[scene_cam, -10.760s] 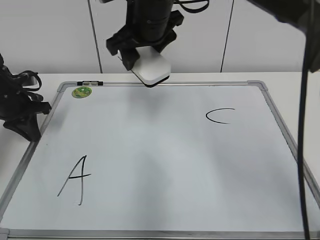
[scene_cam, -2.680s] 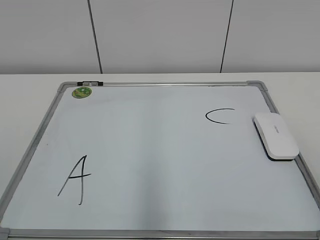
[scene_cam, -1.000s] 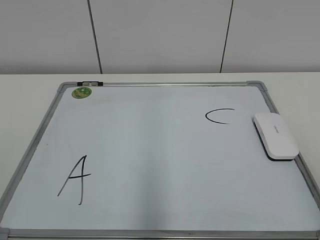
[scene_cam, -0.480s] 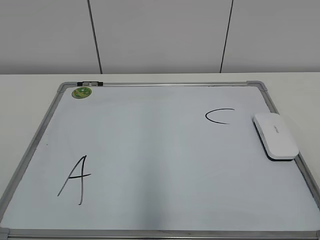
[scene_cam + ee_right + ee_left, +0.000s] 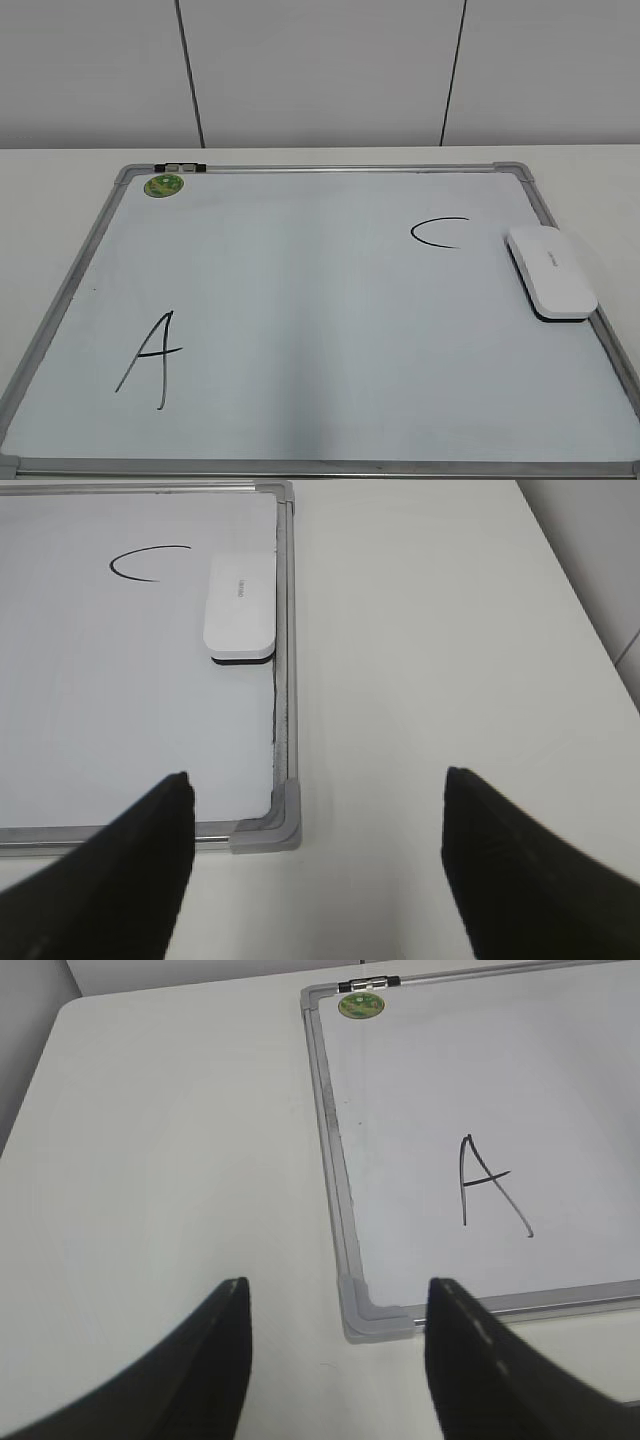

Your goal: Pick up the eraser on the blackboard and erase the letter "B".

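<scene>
No "B" visible anywhere on the blackboard [image 5: 300,300]; only "A" [image 5: 150,360] and "C" [image 5: 440,232] showing, so risk of a stray wipe smudging the near "C". Eraser [image 5: 240,604] lying flat against the board's right frame, well ahead of the right gripper [image 5: 315,865], jaws wide, empty. Left gripper [image 5: 335,1345] likewise wide over the desk [image 5: 170,1160].
</scene>
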You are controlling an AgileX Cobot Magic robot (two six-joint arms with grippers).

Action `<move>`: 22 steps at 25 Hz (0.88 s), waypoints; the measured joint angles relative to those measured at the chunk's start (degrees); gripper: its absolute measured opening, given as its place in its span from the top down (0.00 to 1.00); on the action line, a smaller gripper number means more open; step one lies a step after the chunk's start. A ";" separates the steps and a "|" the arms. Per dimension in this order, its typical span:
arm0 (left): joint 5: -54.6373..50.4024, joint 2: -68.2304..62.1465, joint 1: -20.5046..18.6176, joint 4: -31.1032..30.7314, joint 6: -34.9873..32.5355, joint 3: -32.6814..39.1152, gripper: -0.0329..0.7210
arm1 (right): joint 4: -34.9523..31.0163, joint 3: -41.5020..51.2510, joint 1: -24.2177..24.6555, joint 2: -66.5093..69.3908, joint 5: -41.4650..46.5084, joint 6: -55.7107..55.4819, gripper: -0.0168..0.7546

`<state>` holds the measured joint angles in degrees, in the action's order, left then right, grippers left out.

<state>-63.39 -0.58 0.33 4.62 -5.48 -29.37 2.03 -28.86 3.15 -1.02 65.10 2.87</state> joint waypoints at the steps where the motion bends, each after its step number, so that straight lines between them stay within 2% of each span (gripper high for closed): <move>1: 0.00 0.00 0.00 0.00 0.00 0.00 0.44 | 0.00 0.00 0.00 0.00 0.00 0.00 0.21; 22: 0.00 0.00 0.00 0.00 0.00 0.00 0.55 | 0.00 0.00 0.00 0.00 0.00 0.10 0.21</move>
<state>-63.39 -0.58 0.33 4.62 -5.48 -29.37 2.03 -28.86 3.15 -1.02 65.10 2.98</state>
